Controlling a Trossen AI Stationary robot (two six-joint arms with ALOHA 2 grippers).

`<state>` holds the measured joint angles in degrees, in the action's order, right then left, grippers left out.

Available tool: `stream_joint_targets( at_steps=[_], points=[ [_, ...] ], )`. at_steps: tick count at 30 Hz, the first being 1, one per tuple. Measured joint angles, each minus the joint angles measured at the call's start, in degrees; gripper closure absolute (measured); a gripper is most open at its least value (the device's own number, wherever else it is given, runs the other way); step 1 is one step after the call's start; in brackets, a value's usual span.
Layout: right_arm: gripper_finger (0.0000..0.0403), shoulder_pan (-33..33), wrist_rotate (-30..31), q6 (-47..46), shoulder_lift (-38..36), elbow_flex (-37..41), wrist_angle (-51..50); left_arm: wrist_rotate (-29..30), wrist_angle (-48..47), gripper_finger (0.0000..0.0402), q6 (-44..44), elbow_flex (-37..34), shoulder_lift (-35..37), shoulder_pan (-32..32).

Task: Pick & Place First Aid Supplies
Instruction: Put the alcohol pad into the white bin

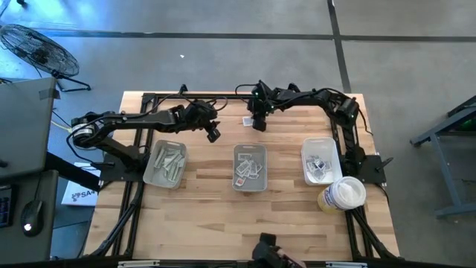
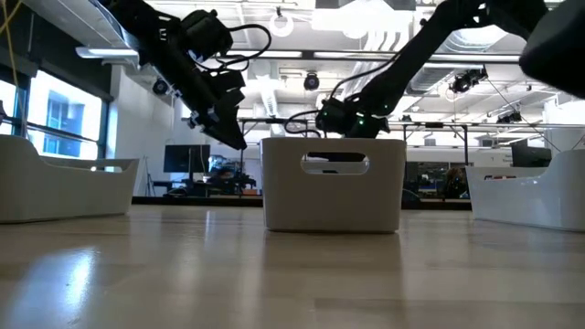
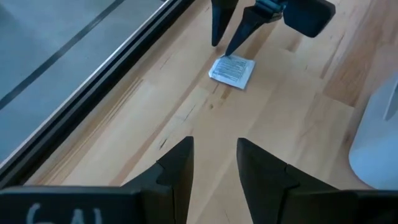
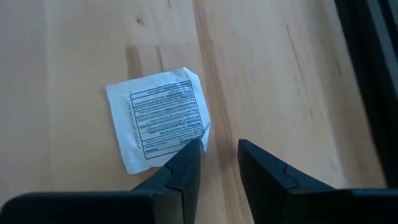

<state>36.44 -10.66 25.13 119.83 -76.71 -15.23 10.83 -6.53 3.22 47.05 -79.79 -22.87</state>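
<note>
One square white sachet with dark print (image 4: 158, 118) lies flat on the bare wood near the table's far edge (image 1: 248, 120), also in the left wrist view (image 3: 232, 70). My right gripper (image 4: 217, 158) is open, points steeply down and stands low over the sachet's edge (image 1: 258, 123). One fingertip (image 4: 189, 149) is at the sachet's corner; the other is over bare wood. To the sachet's left my left gripper (image 3: 214, 165) hangs above the table (image 1: 213, 134), open, with nothing between its fingers. More supplies lie in the three trays. My right gripper comes at the sachet from above, slanting down. One fingertip (image 3: 233, 53) stands at the sachet's corner (image 4: 198, 138). I cannot tell whether it touches. The sachet lies flat on the table.
A grey tray (image 1: 165, 164) with pale green strips stands at the left. A middle tray (image 1: 250, 167) and a white right tray (image 1: 320, 160) hold sachets. A round white tub (image 1: 342, 195) stands at the near right. A dark frame rail (image 3: 93, 81) runs along the far edge.
</note>
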Motion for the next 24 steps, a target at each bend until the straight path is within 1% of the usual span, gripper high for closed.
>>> stream_joint_targets(
  at_steps=[7,10,13,17,19,22,24],
  points=[
    [0.0302,-0.96,6.4,1.0,-0.04,-0.14,-1.46,-1.36,-0.05,0.0282,0.02,0.0,0.0,0.0],
    [0.0302,-1.22,9.96,1.19,-0.21,-0.54,-5.87,-1.38,-0.64,0.0282,0.02,0.0,0.0,0.0],
    [0.0302,-1.27,12.78,0.62,-0.37,-2.07,-13.48,-1.38,-1.05,0.0282,0.02,0.0,0.0,0.0],
    [0.0302,-1.24,13.17,0.08,-0.26,-4.69,-22.2,-1.38,-0.93,0.0282,0.02,0.0,0.0,0.0],
    [0.0302,-1.22,12.48,-0.28,-0.09,-5.84,-24.56,-1.38,-0.94,0.0282,0.04,0.0,0.0,0.0],
    [0.0302,-1.2,10.15,-0.48,0.0,-6.49,-25.13,-1.4,-0.91,0.0282,0.09,0.0,0.0,0.0],
    [0.0302,-1.22,9.76,-0.38,0.02,-6.28,-24.05,-1.42,-0.94,0.0282,0.15,0.0,0.0,0.0]
  ],
)
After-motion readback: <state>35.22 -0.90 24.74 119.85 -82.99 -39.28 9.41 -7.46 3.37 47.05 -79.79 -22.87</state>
